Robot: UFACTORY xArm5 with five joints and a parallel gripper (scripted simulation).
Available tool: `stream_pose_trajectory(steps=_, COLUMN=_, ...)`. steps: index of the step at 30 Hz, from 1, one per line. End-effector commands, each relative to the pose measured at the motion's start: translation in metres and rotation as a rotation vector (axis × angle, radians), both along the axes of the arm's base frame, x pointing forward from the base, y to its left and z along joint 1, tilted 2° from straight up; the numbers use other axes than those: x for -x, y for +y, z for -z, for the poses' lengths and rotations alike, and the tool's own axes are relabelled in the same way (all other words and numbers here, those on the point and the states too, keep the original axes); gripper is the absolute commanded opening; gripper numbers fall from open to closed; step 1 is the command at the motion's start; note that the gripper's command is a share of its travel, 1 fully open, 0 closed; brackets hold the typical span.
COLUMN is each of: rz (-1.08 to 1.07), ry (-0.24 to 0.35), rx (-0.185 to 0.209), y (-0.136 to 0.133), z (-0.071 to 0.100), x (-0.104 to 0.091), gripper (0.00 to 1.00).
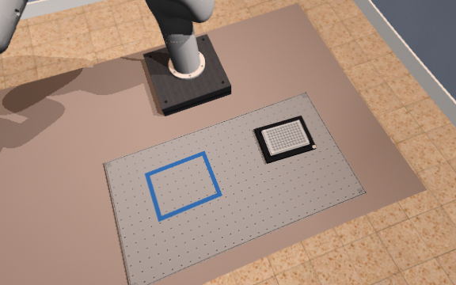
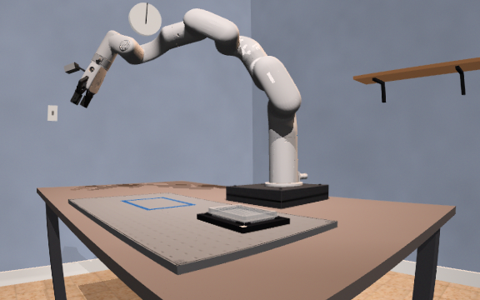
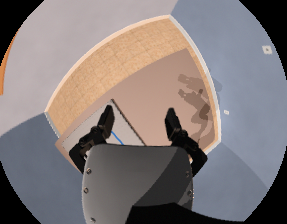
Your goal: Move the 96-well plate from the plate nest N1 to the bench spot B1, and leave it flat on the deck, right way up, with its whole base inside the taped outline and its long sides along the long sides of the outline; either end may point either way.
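We see 96-well plate (image 1: 287, 137) resting flat in black plate nest (image 1: 263, 147), right part of perforated deck (image 1: 252, 206). Blue taped outline (image 1: 151, 190) on left part of deck, well apart from nest, nothing inside. Gripper (image 2: 81, 98) high in air, far from table (image 2: 373, 233), beyond outline side. Jaws released, spread wide, nothing between fingers. Arm base (image 1: 216, 89) behind deck.
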State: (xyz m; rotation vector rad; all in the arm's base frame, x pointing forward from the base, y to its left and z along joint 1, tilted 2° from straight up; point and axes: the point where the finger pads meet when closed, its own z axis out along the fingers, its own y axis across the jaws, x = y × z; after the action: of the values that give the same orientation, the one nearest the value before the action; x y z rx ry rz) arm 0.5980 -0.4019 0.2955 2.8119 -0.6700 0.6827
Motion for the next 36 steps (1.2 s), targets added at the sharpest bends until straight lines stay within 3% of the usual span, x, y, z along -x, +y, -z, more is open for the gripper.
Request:
stream_pose_trajectory(steps=1, rz=0.0, ry=-0.004, rx=0.003, y=0.0, z=-0.003, x=0.0, gripper=1.0)
stream_pose_trajectory(steps=17, rz=0.0, ry=-0.004, rx=0.003, y=0.0, z=-0.003, x=0.0, gripper=1.0)
stream_pose_trajectory(steps=19, rz=-0.038, ry=0.034, rx=-0.013, y=0.017, z=-0.003, x=-0.005, gripper=1.0)
stream_pose_trajectory(steps=25, rz=-0.043, ry=0.028, rx=-0.022, y=0.041, z=-0.005, x=-0.001, gripper=1.0)
stream_pose_trajectory(steps=27, rz=-0.081, ry=0.071, rx=-0.039, y=0.057, z=-0.005, x=-0.004, gripper=1.0)
stream_pose_trajectory(steps=35, rz=-0.086, ry=0.066, rx=-0.047, y=0.081, z=-0.004, x=0.002, gripper=1.0)
stream_pose_trajectory(steps=36, rz=-0.106, ry=0.089, rx=-0.055, y=0.089, z=-0.004, x=0.001, gripper=1.0)
